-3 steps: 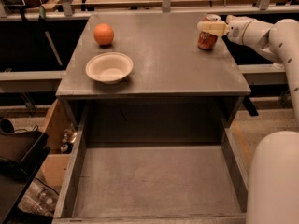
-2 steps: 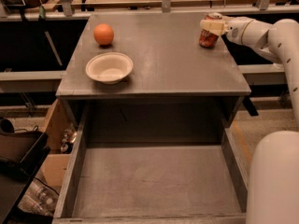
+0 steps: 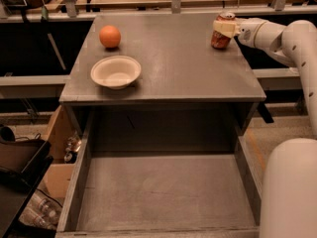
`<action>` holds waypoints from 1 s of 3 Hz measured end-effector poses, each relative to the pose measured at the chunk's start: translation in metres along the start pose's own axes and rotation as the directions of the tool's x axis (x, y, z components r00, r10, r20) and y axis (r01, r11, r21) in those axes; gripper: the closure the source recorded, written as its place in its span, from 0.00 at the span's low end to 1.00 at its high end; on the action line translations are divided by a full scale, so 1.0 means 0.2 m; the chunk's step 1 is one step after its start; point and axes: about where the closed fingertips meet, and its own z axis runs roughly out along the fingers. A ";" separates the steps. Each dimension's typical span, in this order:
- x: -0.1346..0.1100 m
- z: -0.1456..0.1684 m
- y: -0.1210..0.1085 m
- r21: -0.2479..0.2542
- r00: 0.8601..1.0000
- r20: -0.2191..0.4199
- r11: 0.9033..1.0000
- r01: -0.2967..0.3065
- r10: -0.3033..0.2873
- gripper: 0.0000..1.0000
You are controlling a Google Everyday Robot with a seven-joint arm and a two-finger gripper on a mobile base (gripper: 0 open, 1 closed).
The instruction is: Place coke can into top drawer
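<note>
The red coke can [image 3: 220,35] is at the far right corner of the grey cabinet top [image 3: 178,63]. My gripper [image 3: 224,27] reaches in from the right and is shut on the can's upper part, holding it upright at or just above the surface. The top drawer [image 3: 163,192] is pulled fully out below the cabinet top, toward the camera, and its flat bottom is bare. The can is well behind and to the right of the drawer's opening.
An orange fruit [image 3: 110,36] sits at the far left of the cabinet top, with a white bowl [image 3: 116,72] in front of it. My white arm [image 3: 287,38] runs along the right side. Boxes and clutter lie on the floor at the left.
The gripper and the can have shifted slightly away from the camera. The fruit, bowl and drawer have not moved.
</note>
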 end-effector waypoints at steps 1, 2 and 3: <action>0.01 0.01 0.01 -0.004 1.000 -0.001 1.000 -0.001 0.001 1.00; 0.01 0.01 0.01 -0.004 1.000 -0.002 1.000 -0.001 0.001 1.00; -0.04 0.03 0.03 0.002 0.999 -0.024 1.000 0.025 -0.025 1.00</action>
